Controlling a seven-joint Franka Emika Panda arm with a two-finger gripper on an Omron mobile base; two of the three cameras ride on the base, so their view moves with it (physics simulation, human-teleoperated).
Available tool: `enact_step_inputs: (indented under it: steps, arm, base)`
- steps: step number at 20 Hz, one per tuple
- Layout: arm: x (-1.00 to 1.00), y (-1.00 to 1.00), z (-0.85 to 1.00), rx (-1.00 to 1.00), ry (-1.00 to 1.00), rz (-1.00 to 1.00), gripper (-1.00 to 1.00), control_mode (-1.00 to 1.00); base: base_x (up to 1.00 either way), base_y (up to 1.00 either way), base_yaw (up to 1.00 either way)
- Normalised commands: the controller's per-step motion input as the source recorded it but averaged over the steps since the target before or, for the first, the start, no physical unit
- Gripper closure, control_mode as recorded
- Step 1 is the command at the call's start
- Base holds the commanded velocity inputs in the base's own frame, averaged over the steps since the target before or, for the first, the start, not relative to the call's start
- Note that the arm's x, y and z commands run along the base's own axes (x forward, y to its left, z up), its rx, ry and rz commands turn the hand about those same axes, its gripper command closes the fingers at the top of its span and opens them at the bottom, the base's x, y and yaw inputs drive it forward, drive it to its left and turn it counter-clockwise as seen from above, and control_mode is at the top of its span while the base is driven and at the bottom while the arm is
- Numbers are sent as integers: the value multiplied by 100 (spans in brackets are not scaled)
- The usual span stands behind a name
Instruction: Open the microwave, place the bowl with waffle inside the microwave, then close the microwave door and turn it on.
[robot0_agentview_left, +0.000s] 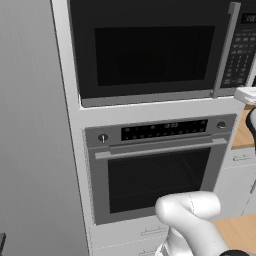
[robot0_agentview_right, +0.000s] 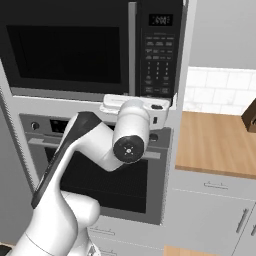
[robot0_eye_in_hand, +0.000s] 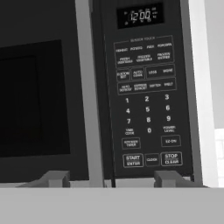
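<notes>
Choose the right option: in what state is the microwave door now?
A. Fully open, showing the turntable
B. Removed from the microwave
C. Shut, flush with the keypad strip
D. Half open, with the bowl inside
C: the microwave door sits shut, its vertical silver handle lying right beside the keypad strip, and no cavity shows.

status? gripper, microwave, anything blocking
Gripper open, empty, facing the keypad. Microwave door shut, clock lit. Nothing between fingers and START button.
</notes>
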Motion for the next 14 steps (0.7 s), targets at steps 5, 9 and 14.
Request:
enact_step_inputs:
  steps: [5, 9, 14]
  arm:
    - [0, -6, -1, 0, 1, 0, 100, -100]
    - [6, -49, -18, 0, 10, -6, 100, -100]
    - [3, -11, -21, 0, 5, -10, 100, -100]
  base:
    - [0, 0, 0]
    - [0, 0, 0]
    - [0, 0, 0]
